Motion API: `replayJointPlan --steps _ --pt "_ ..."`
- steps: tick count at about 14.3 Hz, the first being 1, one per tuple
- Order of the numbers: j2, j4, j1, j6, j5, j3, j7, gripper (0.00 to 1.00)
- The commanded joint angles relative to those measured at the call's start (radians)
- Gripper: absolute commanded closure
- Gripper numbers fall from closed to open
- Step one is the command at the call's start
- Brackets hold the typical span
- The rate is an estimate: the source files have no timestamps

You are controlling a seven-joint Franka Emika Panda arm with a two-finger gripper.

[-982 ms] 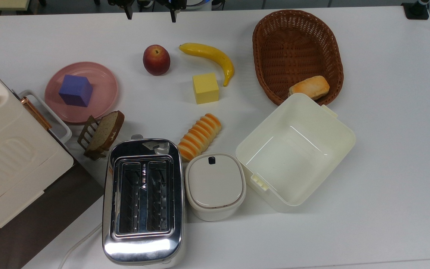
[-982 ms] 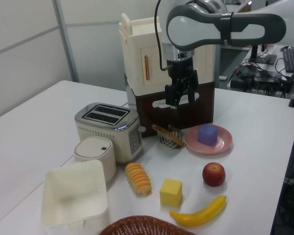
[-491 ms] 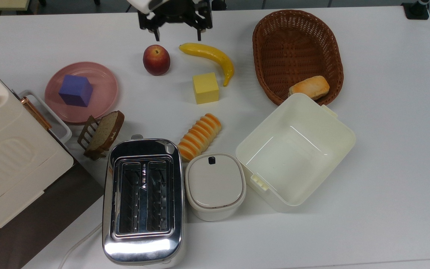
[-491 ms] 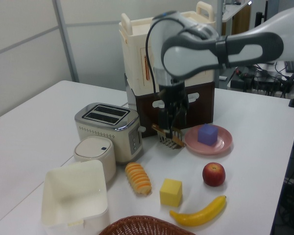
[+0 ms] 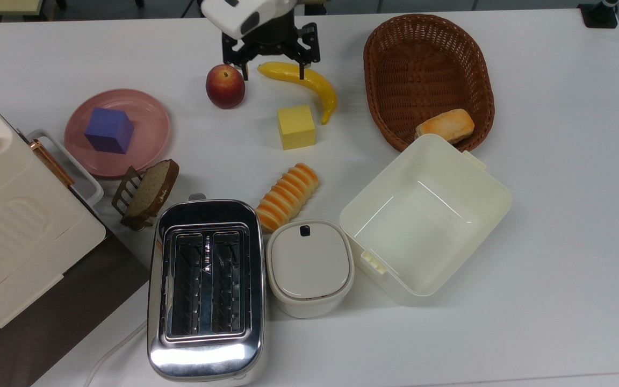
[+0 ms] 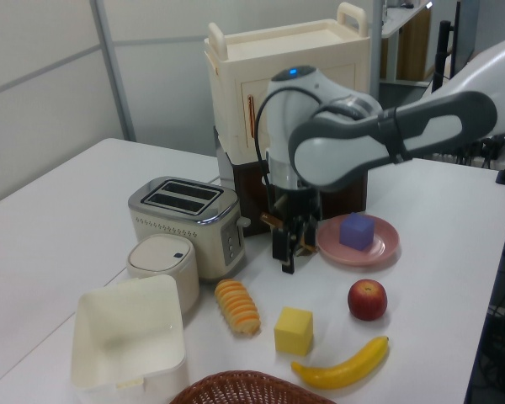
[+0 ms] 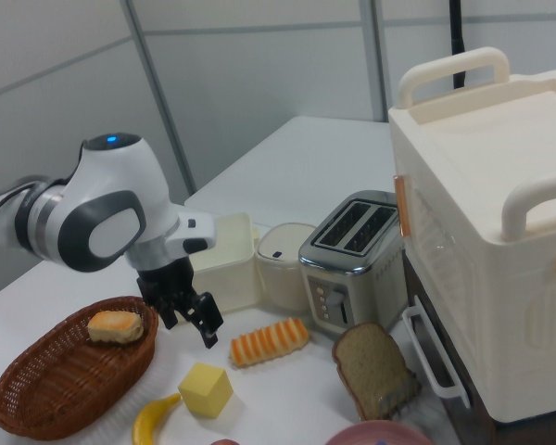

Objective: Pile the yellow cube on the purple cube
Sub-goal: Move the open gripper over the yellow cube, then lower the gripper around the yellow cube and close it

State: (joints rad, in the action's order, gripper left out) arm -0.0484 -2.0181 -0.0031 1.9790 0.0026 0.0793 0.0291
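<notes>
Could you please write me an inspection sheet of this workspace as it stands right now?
Surface: white table, no spills seen.
Job's things: yellow cube on the table beside the banana; purple cube on the pink plate; not stacked yet.
Clutter: peach, basket holding a bun, striped bread roll, open tub, lidded pot, toaster, bread slice in a rack.
Gripper: gripper open, above the table between peach and banana, holding nothing.
Cables: toaster cord runs along the table out of the top view.
Surroundings: cream cabinet at the top view's left.
</notes>
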Motion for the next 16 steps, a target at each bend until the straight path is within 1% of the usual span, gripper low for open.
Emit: replayJointPlan --steps 1,3,4,6,8,9,10,12,16 --pt "-0.068 -0.123 0.032 0.089 -0.01 -0.003 0.025 0.0" --pt "-0.061 -0.148 0.041 0.132 -0.013 -0.003 0.023 0.0" --pt "-0.042 -0.151 0.06 0.144 -0.028 -0.003 0.025 0.0" --pt "-0.002 -0.149 0.068 0.161 -0.041 -0.003 0.031 0.0" --pt "0.042 -0.149 0.094 0.211 -0.102 -0.003 0.09 0.0" --pt "0.065 -0.149 0.098 0.216 -0.14 -0.003 0.127 0.0" --pt "0.085 -0.146 0.103 0.219 -0.163 -0.003 0.143 0.0" --pt "0.097 -0.145 0.107 0.238 -0.179 -0.003 0.167 0.0" --pt "0.119 -0.145 0.109 0.25 -0.202 -0.003 0.17 0.0"
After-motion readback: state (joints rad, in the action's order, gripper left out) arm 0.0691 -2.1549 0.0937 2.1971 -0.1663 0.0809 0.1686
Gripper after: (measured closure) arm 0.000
